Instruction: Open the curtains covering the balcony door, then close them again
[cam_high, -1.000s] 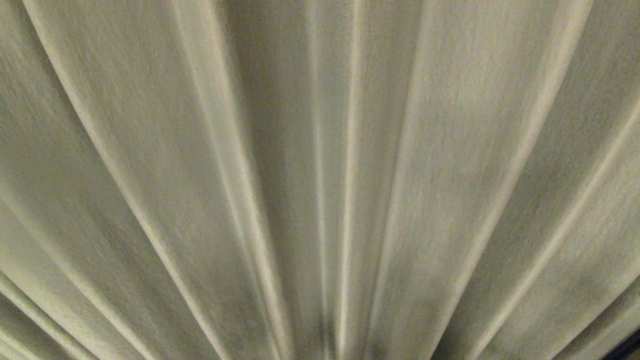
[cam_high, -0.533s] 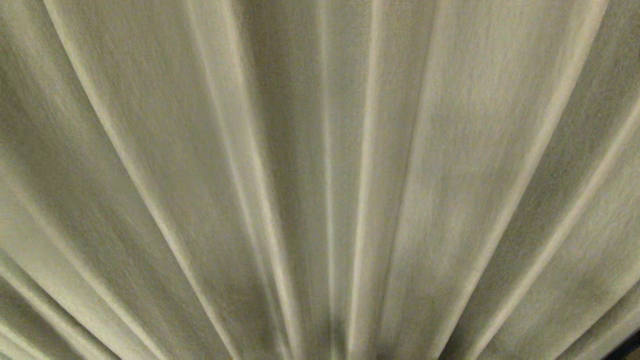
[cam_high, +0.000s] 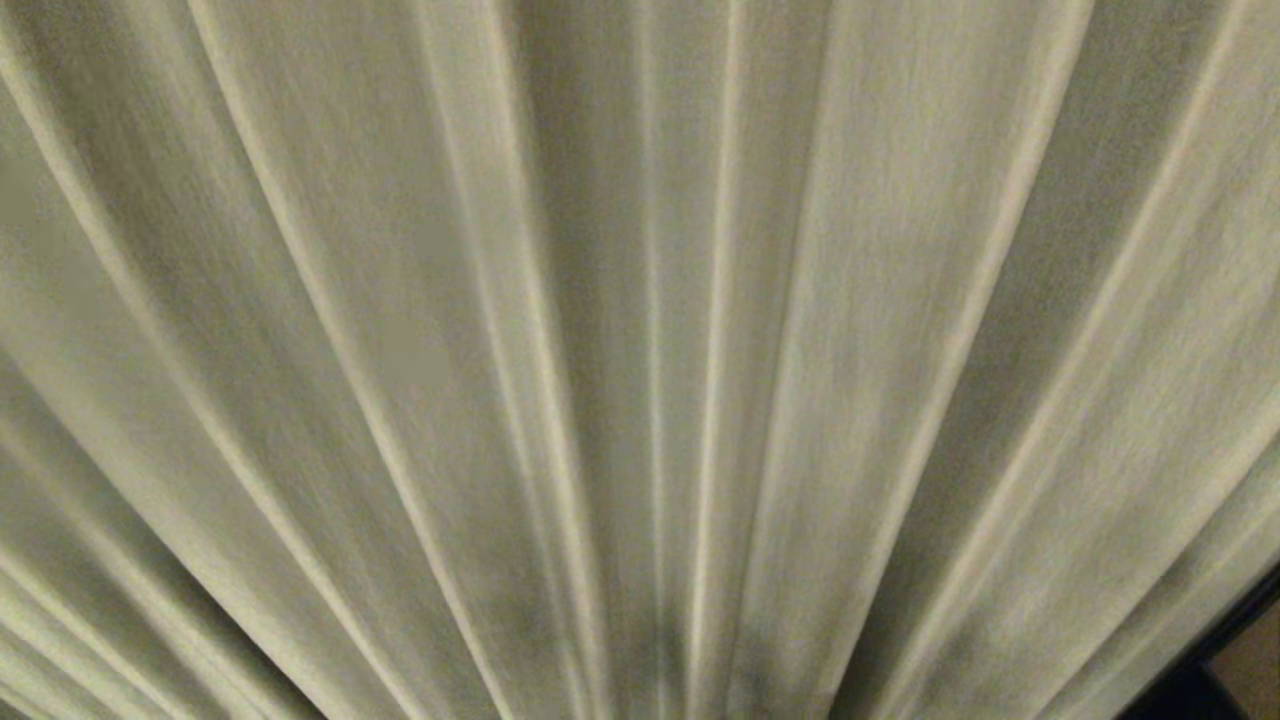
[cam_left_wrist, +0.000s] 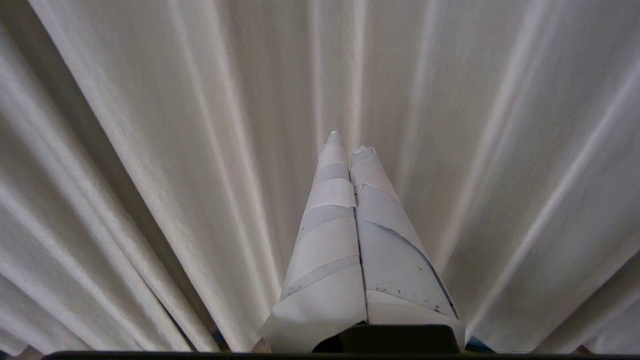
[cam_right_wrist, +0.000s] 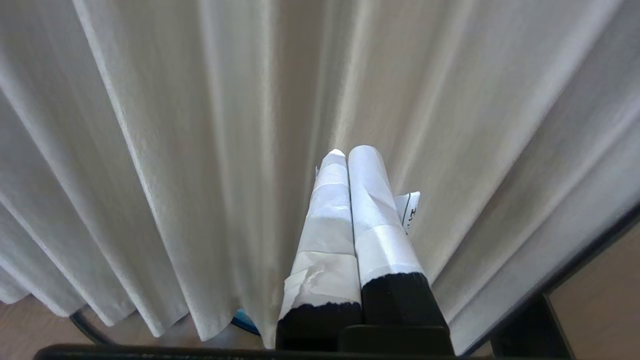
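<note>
Curtains fill the head view in drawn pleats, hiding the balcony door. Left hand and right hand, each with taped fingers pressed together and empty, point at the fabric, probably placed to part the folds by pushing rather than gripping.

Wooden floor (warm brown), dark frame

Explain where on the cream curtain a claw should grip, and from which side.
Grip one raised vertical pleat of the cream curtain, coming straight at the fabric and closing across the fold: the ridges stand proud, while the flat stretches between offer nothing to pinch.
</note>
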